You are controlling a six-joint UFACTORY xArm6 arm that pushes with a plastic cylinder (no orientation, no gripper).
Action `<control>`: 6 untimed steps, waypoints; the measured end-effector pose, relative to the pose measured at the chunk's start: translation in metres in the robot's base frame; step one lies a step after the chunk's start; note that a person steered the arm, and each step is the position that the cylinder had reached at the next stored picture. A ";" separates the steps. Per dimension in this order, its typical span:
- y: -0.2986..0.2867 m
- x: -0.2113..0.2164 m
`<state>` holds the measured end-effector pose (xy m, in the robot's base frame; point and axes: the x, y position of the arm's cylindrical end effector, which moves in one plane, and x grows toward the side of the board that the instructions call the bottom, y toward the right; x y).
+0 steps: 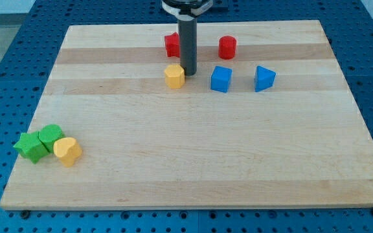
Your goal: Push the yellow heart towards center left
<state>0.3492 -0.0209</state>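
My rod stands upright, my tip (188,72) down on the board just right of the yellow hexagon (174,75), gripping nothing. The yellow heart (67,151) sits lower left, touching the green blocks (39,142).

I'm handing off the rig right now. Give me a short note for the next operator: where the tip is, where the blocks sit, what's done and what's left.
My tip sits near the view's top centre, right beside the yellow hexagon-like block, on that block's right.
The yellow heart lies at the view's lower left, touching the green blocks, far from the tip.
Other blocks: red block behind the rod, red cylinder, blue cube, blue wedge-like block.
Done: the heart does not look to be at centre left yet.
Left: bring the tip round below the heart and push it up the view toward centre left.
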 end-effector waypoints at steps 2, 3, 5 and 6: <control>-0.082 -0.009; -0.159 -0.003; -0.060 0.207; -0.166 0.254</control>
<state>0.6028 -0.1864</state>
